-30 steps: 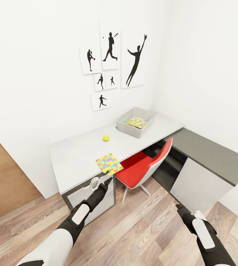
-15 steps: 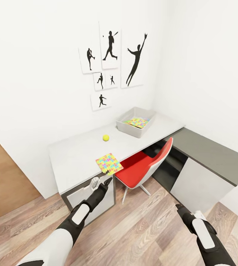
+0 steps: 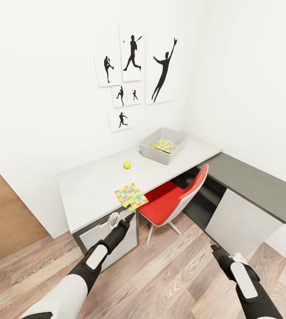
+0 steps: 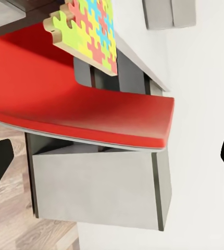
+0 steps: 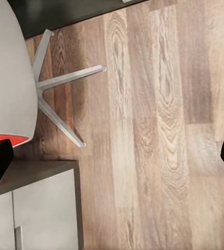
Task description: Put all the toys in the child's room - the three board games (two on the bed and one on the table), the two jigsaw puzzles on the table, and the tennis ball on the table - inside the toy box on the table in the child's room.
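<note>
Nothing of the task's things has shifted since a second ago; only the head view has crept a touch, the brown panel at the left edge sitting slightly lower, so the robot, not the room, has stirred; no toy has been gained in that time.

On the white table one jigsaw puzzle lies at the front edge, a corner hanging over it; the tennis ball rests further back, well apart from it; the grey toy box stands toward the corner with a second jigsaw puzzle already inside; no board game can be seen, so I judge the job already well under way, the overhanging puzzle the likely next pick.

The left tool hovers just below that puzzle, before the drawers; its wrist view shows both dark fingertips far apart, so it is spread wide and empty; that view also gives the puzzle's knobbly overhang above the red chair seat, which the head view only hints at. The right tool hangs low over the wood floor; its wrist view likewise shows the fingertips wide apart, holding nothing, plus the chair's star base.
</note>
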Motion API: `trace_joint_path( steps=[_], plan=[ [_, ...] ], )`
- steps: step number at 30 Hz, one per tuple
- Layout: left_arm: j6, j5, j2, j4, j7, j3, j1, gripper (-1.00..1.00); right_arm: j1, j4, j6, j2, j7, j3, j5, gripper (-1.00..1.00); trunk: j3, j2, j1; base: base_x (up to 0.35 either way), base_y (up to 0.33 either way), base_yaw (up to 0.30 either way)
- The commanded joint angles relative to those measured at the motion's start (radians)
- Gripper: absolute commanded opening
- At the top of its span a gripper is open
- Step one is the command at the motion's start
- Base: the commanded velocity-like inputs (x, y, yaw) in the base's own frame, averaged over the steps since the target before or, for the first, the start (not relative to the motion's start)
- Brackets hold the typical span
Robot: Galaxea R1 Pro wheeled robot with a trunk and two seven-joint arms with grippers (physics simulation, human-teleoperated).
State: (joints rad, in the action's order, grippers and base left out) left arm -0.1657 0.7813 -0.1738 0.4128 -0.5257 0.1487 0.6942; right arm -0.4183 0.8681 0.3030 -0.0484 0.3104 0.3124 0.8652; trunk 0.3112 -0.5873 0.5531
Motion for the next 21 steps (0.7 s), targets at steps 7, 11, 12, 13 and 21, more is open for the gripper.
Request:
trace_joint_path(
  steps=[7,11,12,13,21],
  plan=[
    [-0.012,0.009,-0.001,0.0,-0.004,0.005,0.001,1.0,-0.001,0.002,0.004,0.002,0.006,0.001,0.007,1.0,0.024,-0.051,0.027,0.0,0.0,0.0],
    [-0.013,0.009,-0.001,0.0,-0.004,0.005,0.001,1.0,-0.001,0.002,0.004,0.002,0.006,0.001,0.007,1.0,0.036,-0.079,0.043,0.0,0.0,0.0],
    [-0.013,0.009,-0.001,0.0,-0.004,0.005,0.001,1.0,-0.001,0.002,0.004,0.002,0.006,0.001,0.007,1.0,0.039,-0.086,0.046,0.0,0.0,0.0],
    [-0.013,0.009,-0.001,0.0,-0.004,0.004,0.001,1.0,-0.001,0.002,0.004,0.002,0.006,0.001,0.007,1.0,0.042,-0.093,0.05,0.0,0.0,0.0],
    [-0.013,0.009,-0.001,0.0,-0.004,0.005,0.001,1.0,-0.001,0.002,0.004,0.002,0.006,0.001,0.008,1.0,0.067,-0.149,0.081,0.0,0.0,0.0]
  ],
)
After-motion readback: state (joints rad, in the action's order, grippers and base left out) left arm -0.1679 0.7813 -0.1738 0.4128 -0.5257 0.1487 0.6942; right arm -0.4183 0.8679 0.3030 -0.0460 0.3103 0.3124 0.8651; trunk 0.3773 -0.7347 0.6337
